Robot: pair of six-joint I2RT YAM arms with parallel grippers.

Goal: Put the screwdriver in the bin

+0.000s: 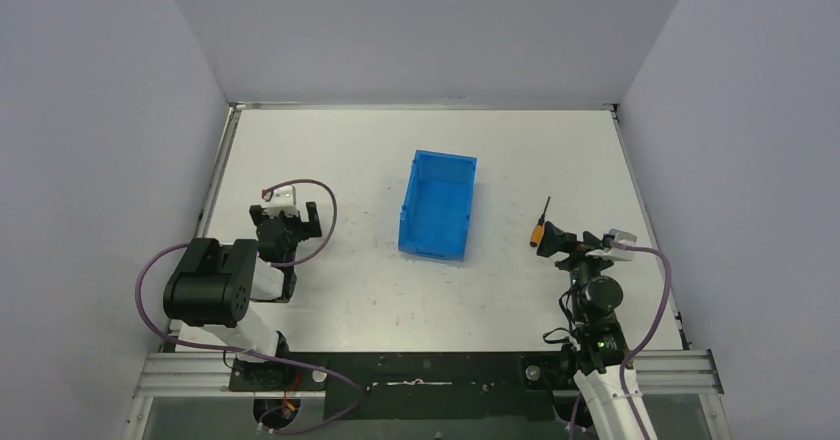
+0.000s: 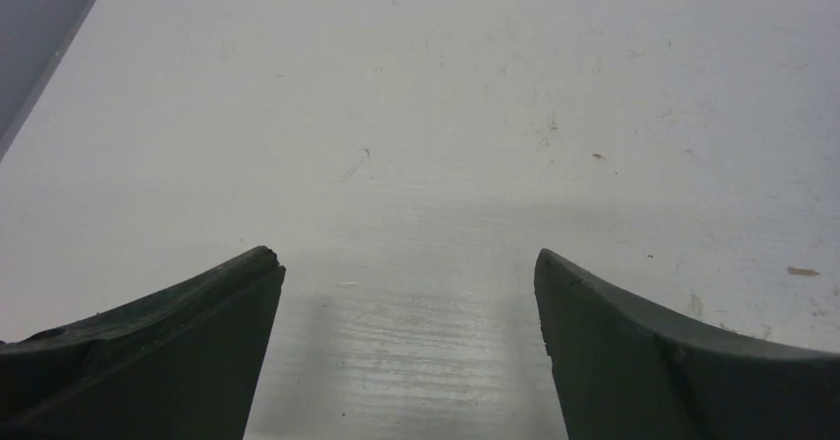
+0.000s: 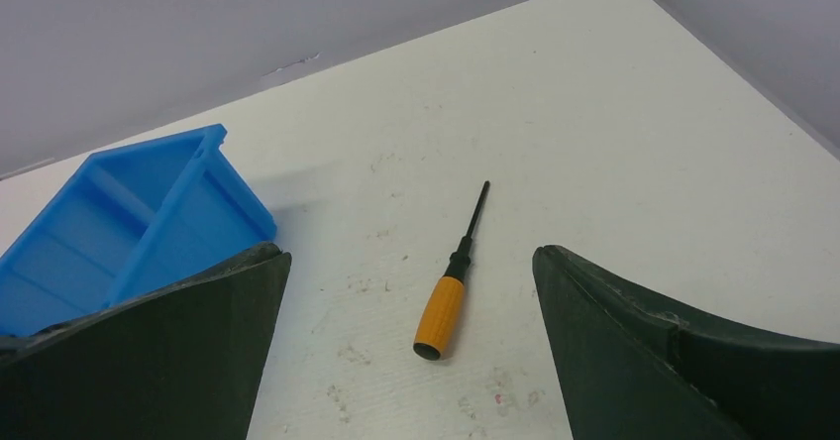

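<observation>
The screwdriver (image 1: 541, 226) has an orange handle and a thin black shaft. It lies flat on the white table, right of the bin, shaft pointing away from the arms. The blue bin (image 1: 443, 155) stands upright and empty at the table's middle. My right gripper (image 1: 573, 245) is open just behind the handle's butt end. In the right wrist view the screwdriver (image 3: 451, 296) lies between and ahead of the open gripper (image 3: 408, 254), untouched, with the bin (image 3: 213, 207) at left. My left gripper (image 1: 287, 224) is open and empty over bare table, as the left wrist view (image 2: 405, 254) shows.
Grey enclosure walls (image 1: 416, 24) surround the table on the left, back and right. The table's right edge (image 1: 649, 212) runs close to the right gripper. A metal rail (image 1: 426, 371) carries both arm bases at the near edge.
</observation>
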